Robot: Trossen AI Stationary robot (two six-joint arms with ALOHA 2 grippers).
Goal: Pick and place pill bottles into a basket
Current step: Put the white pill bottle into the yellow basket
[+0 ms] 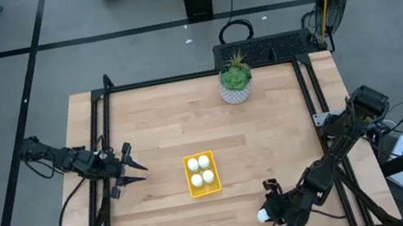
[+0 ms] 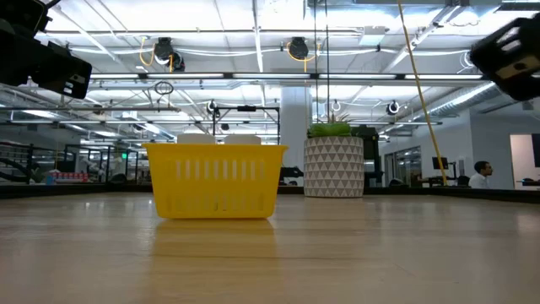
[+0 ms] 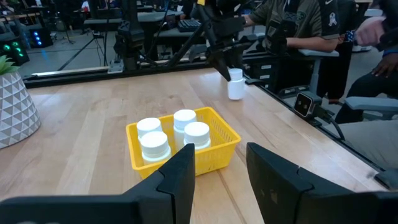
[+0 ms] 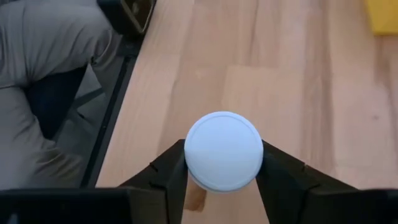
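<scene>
The yellow basket sits mid-table and holds several white pill bottles, standing upright; it also shows in the low view. One more white pill bottle stands upright near the table's near edge, between the fingers of my right gripper, which is shut on it. My left gripper is open and empty, to the left of the basket and pointing at it; in its own wrist view the fingers frame the basket. My right gripper pinches the bottle between its two fingers, at the sides of its round cap. The fingers come from above, pointing down. The bottle is upright; whether its base is on the table, I cannot tell.
A white patterned pot with a green plant stands at the table's far edge. A black frame runs along the table's sides. People sit beyond the table's near edge. Bare wood lies between the basket and my right gripper.
</scene>
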